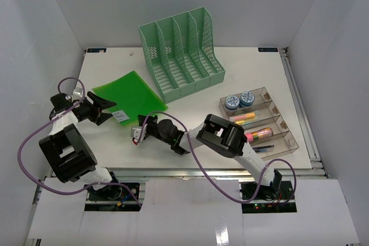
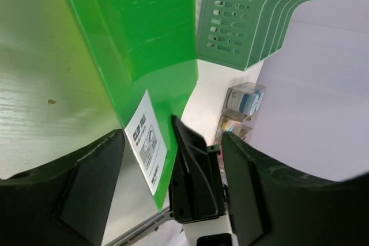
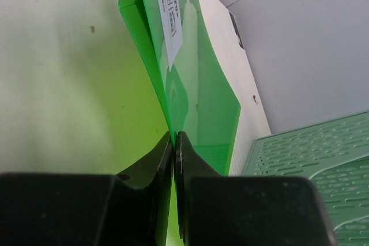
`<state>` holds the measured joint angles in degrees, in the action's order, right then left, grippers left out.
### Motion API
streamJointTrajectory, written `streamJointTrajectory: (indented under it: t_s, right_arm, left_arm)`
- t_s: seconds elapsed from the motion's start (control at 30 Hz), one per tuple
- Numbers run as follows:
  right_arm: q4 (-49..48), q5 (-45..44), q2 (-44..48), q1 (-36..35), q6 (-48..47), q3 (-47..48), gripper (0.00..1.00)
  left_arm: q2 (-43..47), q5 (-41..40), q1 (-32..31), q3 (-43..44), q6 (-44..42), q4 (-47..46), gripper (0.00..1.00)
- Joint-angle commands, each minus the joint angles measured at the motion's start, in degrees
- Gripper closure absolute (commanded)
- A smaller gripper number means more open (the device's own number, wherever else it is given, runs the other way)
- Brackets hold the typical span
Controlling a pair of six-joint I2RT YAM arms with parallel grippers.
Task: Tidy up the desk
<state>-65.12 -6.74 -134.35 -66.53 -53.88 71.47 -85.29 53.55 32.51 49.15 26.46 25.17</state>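
My right jaws are pressed together on the near edge of the green folder (image 3: 196, 84), the thin sheet nipped between the fingers (image 3: 151, 165) with no gap to see; I judge the pinch is there so the folder can be lifted or dragged toward the file rack (image 1: 181, 53) — a flat sheet offers no other purchase. My left jaws stand wide apart and hold nothing; the folder's near-left corner, the one with the white label (image 2: 147, 142), lies in the gap between them, touching neither finger as far as I can tell; I take it they are placed to steady that corner or take it over. The folder lies left of the middle of the tabletop (image 1: 259, 70), its far corner just beside the rack's front, its pinched edge seemingly raised a little. The tabletop itself — the thing to be put in order — spreads flat and white beneath all of it, from the rail by my bases to the far wall; the rack stands toward its far edge, and the clear tray (image 1: 259, 122) of small items sits near its right edge. Outward from the jaws: my right arm (image 1: 222, 136) reaches low and long from the near-right corner across toward the left, wrist level; my left arm (image 1: 66, 151) is folded up at the near-left corner, its wrist turned rightward at the folder.
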Motion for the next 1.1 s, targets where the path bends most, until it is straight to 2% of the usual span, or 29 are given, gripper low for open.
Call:
streamJointTrajectory:
  t_s: [0.0,0.2,0.37,0.47,0.57,0.63,0.7,0.77,0.8,0.83,0.9,0.97,1.07]
  right_arm:
    - [-9.0,0.4,6.2,-0.9,2.9,-5.0,0.92]
    - [-12.4,-1.2,9.2,-2.1,3.5,-10.1,0.92]
    - [-13.3,-1.8,10.0,-2.6,4.7,-10.5,0.92]
    - [-14.1,-1.1,11.2,-3.7,4.7,-12.1,0.92]
    - [-14.3,-1.3,12.2,-4.7,4.7,-13.1,0.92]
    - [-14.3,-1.5,12.2,-5.2,4.8,-13.2,0.92]
    - [-14.2,-1.4,12.3,-5.5,4.7,-13.5,0.92]
    - [-14.6,-1.7,12.5,-5.8,4.4,-13.8,0.79]
    - [-15.1,-2.0,12.5,-6.1,3.8,-14.2,0.69]
    - [-15.8,-2.3,12.5,-6.3,3.2,-14.6,0.58]
    - [-18.0,-2.8,13.1,-6.7,0.6,-15.8,0.23]
    - [-19.7,-2.9,14.6,-6.9,-0.9,-18.3,0.1]
    - [-20.6,-1.9,22.1,-6.8,-0.5,-25.5,0.1]
  left_arm:
    - [1.2,0.2,0.2,0.8,1.1,-2.0,0.15]
    - [-2.2,-0.6,0.0,1.2,4.0,-5.2,0.09]
    - [-3.2,-3.1,-0.5,0.3,3.9,-5.3,0.09]
    - [-4.6,-3.5,-1.1,0.8,4.7,-6.1,0.13]
    - [-5.6,-3.6,-1.5,1.8,6.4,-7.5,0.25]
    - [-5.5,-2.7,-1.5,2.1,7.2,-8.5,0.45]
    - [-5.0,-1.7,-1.5,2.0,8.0,-9.1,0.61]
    - [-3.8,-1.7,-1.5,1.8,8.8,-9.2,0.88]
    - [-2.6,-2.1,-1.5,1.4,9.0,-9.2,0.96]
    - [-1.7,-2.4,-1.4,1.1,9.2,-9.3,1.0]
    - [0.4,-3.1,-1.5,1.1,9.3,-8.6,1.0]
    - [1.8,-4.5,-1.4,1.7,8.8,-7.1,1.0]
    - [6.9,-10.3,-1.4,4.2,7.9,-4.7,1.0]
